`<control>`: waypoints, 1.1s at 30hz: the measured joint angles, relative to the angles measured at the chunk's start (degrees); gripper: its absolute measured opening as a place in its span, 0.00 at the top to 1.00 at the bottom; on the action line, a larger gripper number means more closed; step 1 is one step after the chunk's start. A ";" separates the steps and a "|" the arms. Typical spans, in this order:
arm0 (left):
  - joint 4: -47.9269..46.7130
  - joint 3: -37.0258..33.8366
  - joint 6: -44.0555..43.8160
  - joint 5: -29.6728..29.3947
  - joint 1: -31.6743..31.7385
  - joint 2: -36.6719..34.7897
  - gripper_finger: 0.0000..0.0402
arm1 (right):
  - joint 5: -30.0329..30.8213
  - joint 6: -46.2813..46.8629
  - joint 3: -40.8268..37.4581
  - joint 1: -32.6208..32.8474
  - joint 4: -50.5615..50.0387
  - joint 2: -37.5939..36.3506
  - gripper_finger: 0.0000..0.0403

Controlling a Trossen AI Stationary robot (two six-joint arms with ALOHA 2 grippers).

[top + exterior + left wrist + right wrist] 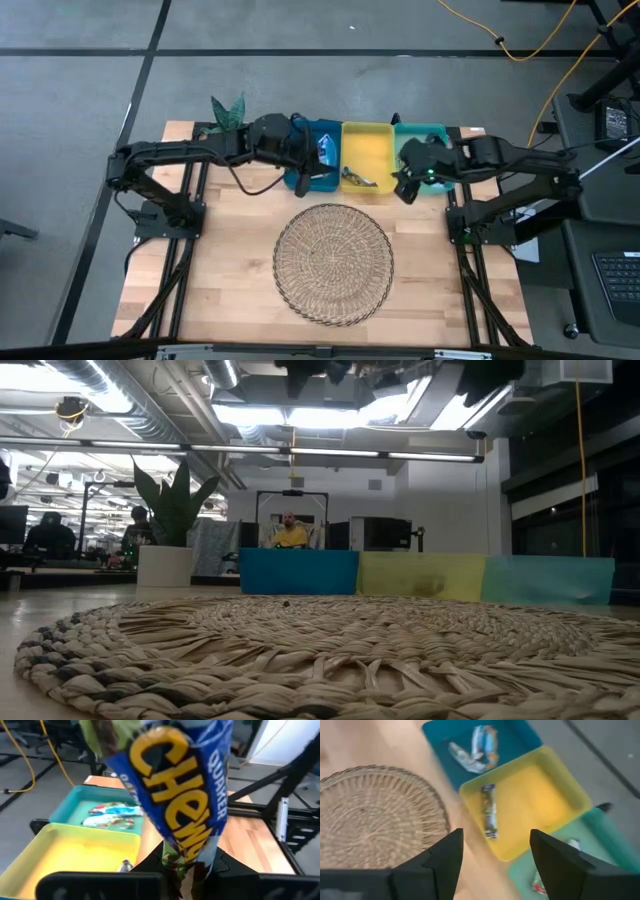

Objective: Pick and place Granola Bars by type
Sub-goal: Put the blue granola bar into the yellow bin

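Jaws of the left gripper (192, 870) are clenched on one end of a blue granola bar (182, 795), which stands up close in front of the wrist camera so its yellow lettering fills that view. From above, this gripper (300, 160) sits over the blue tray (325, 128) at the back of the table (230, 260), most likely on its way to the yellow tray. Jaws of the right gripper (492, 865) are partly open and carry nothing; from above it (408, 185) hangs at the near edge between the yellow tray (367, 132) and the teal tray (440, 130), apparently waiting its turn. One dark bar (489, 810) lies lengthwise in the yellow tray, and two pale wrapped bars (475, 750) lie together in the blue tray. More bars (112, 815) rest in the teal tray, so each tray seems to collect one kind. A round wicker mat (333, 262) in the middle of the table is bare, suggesting sorting is almost done. A potted plant (170, 530) stands at the far left corner. People sit at desks in the room behind
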 joint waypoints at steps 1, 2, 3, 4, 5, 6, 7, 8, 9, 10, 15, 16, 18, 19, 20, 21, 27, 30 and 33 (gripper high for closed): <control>0.53 0.00 -0.27 0.29 0.43 0.63 0.93 | 1.23 0.19 -0.38 0.12 -0.27 -1.04 0.43; 1.04 0.00 -0.87 1.16 0.84 1.30 0.93 | 2.46 0.38 -0.77 0.27 -0.30 -2.20 0.43; 2.27 0.01 -1.58 2.62 1.19 2.19 0.93 | 3.49 0.52 -1.29 0.47 -0.26 -3.51 0.43; 3.37 0.25 -2.37 3.94 1.54 3.11 0.93 | 4.19 0.67 -1.92 0.57 -0.24 -4.77 0.43; 3.51 0.78 -2.97 4.72 1.81 4.16 0.93 | 4.68 0.91 -2.64 0.65 -0.23 -6.09 0.43; 3.47 1.61 -3.31 4.89 2.06 5.33 0.93 | 4.88 1.49 -3.50 0.65 -0.14 -7.50 0.43; 3.36 2.65 -3.42 4.91 2.33 6.63 0.92 | 4.89 1.92 -4.56 0.65 -0.09 -8.91 0.43; 3.27 3.75 -3.31 5.18 2.69 7.97 0.92 | 4.89 2.15 -5.53 0.65 -0.22 -10.26 0.43; 3.24 4.96 -3.15 6.13 3.07 9.32 0.92 | 4.88 2.17 -6.54 0.65 -0.15 -11.63 0.43; 3.19 6.37 -3.04 7.28 3.54 10.78 0.92 | 4.86 2.17 -7.77 0.65 -0.03 -12.98 0.43; 2.81 15.01 -3.04 12.68 6.01 18.70 0.93 | 3.74 3.57 -14.62 0.65 0.30 -18.79 0.43; 2.75 16.75 -3.03 13.56 6.58 20.33 0.93 | 3.65 4.06 -16.08 0.65 0.76 -19.87 0.43; 1.31 20.69 -2.86 14.21 7.60 23.65 0.93 | 3.12 4.95 -18.98 0.65 2.14 -21.86 0.43; 0.61 22.52 -2.57 13.94 8.07 25.23 0.92 | 2.44 4.98 -20.45 0.65 2.99 -22.82 0.43; -0.40 24.31 -2.26 13.47 8.51 26.81 0.92 | 1.73 4.95 -21.89 0.65 3.93 -23.78 0.43; -1.16 26.14 -2.07 13.18 8.88 28.45 0.92 | 1.10 4.98 -23.20 0.65 4.73 -24.67 0.43; -4.16 34.78 -2.20 13.28 10.98 37.88 0.93 | 0.13 4.68 -29.43 0.67 8.14 -29.27 0.43; -6.11 38.23 -3.65 13.38 11.80 41.98 0.92 | -0.21 2.92 -31.32 0.67 9.59 -31.73 0.43; -8.07 40.46 -5.05 13.23 12.24 45.70 0.93 | -0.53 -0.53 -32.98 0.67 12.12 -34.48 0.43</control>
